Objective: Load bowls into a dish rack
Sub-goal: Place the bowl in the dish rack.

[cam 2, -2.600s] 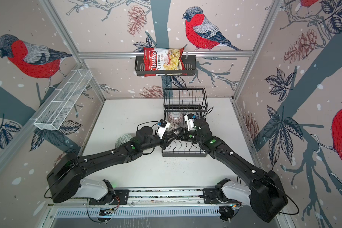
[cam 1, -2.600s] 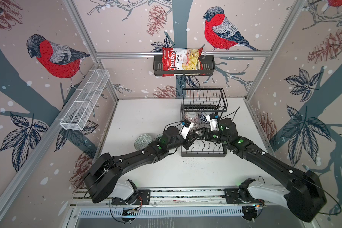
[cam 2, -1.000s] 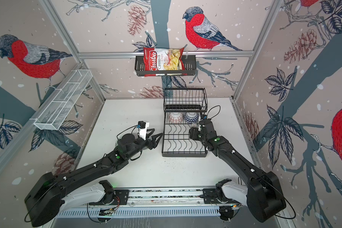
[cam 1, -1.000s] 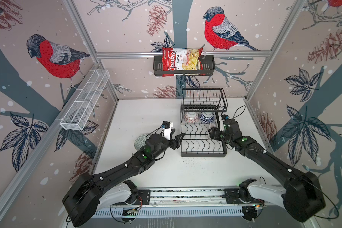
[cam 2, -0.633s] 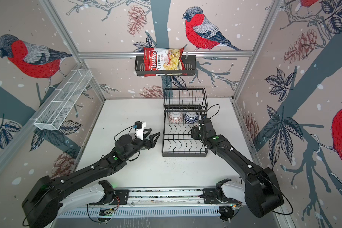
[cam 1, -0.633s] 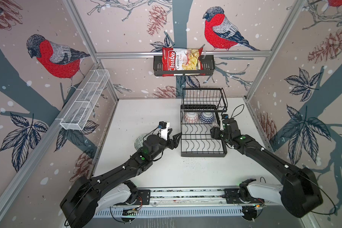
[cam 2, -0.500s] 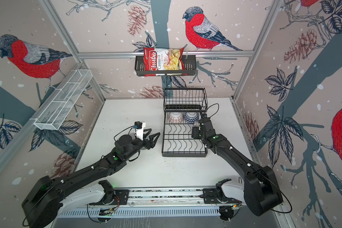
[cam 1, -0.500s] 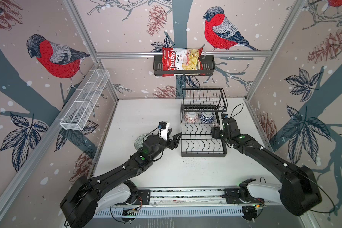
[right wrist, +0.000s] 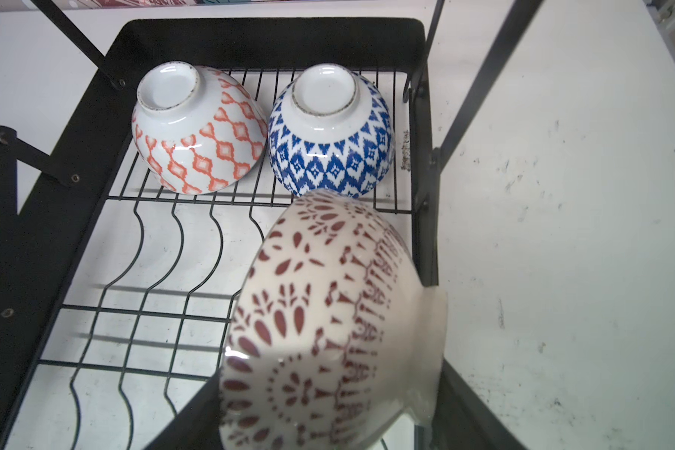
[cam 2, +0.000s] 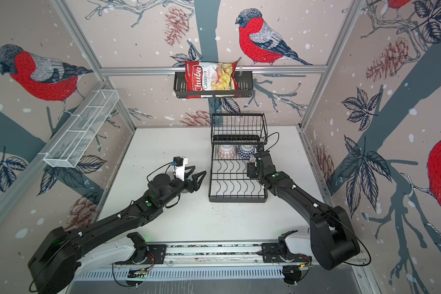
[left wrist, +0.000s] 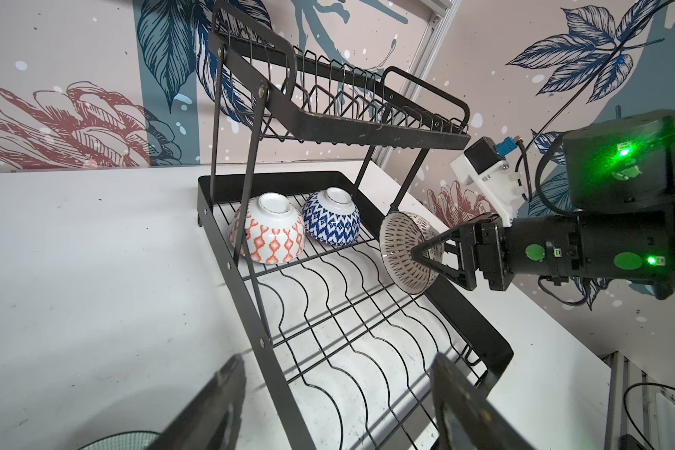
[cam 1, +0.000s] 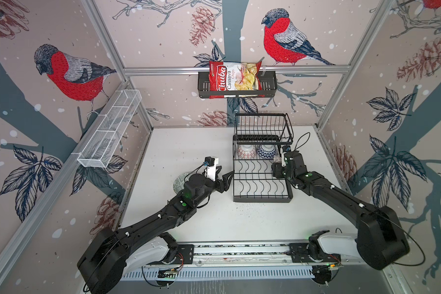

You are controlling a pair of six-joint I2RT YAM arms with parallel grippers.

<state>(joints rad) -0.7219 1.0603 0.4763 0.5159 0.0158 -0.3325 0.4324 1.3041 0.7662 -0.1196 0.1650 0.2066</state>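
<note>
Left end effector (left wrist: pixel 339 362) withdrawn, beside dish rack (cam 1: pixel 262 200)

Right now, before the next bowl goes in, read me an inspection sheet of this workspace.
Surface: white table, scuffed, with dark specks.
Job's things: dish rack; orange bowl and blue bowl upside down on its base under the raised tier; brown bowl held tilted over the rack; greenish bowl on the table, partly hidden by the left arm.
Clutter: nothing seen.
Grippers: left gripper open, empty, beside the rack; right gripper shut on the brown bowl.
Cables: wrist-camera cable loops beside the rack's raised tier; no snag seen.
Surroundings: chips bag in wall basket; white mesh tray on a wall.
</note>
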